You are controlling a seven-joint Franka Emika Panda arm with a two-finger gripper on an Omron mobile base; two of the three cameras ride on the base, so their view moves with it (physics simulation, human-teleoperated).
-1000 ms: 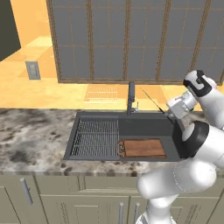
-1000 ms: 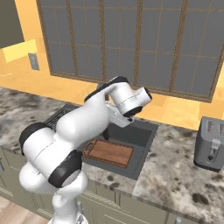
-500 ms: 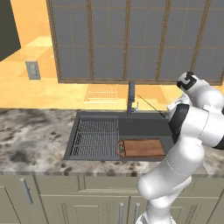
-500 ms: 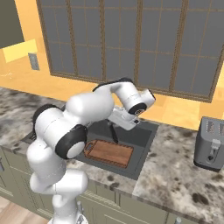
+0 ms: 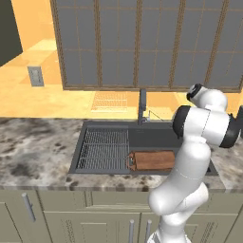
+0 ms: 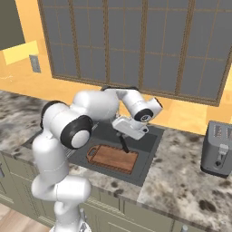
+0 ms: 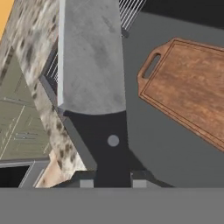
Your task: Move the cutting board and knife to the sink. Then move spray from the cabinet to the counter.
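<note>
- Gripper (image 7: 113, 178): closed on the black handle of the knife (image 7: 89, 65), above the sink (image 6: 147, 156).
- Cutting board (image 6: 113, 157): lying flat inside the sink.

Cutting board (image 7: 188, 94): reddish-brown wood, visible grain, matt, with a smooth raised rim and slotted handle tab. Same warm wood tone in the left base view (image 5: 153, 160).

Knife (image 7: 94, 78): blade looks like brushed grey metal, dull and faintly mottled; handle black, matt, plastic-like, with one pale rivet.

Sink (image 5: 152, 137): dark grey basin, smooth, matt; wire grid rack of thin pale metal.

Countertop (image 5: 35, 152): speckled grey-brown marble-look slab, polished appearance, pale edge.

Pincer (image 7: 113, 179): dark matt fingertips.

Toaster (image 6: 218, 147): grey, metallic-looking casing, satin finish.
</note>
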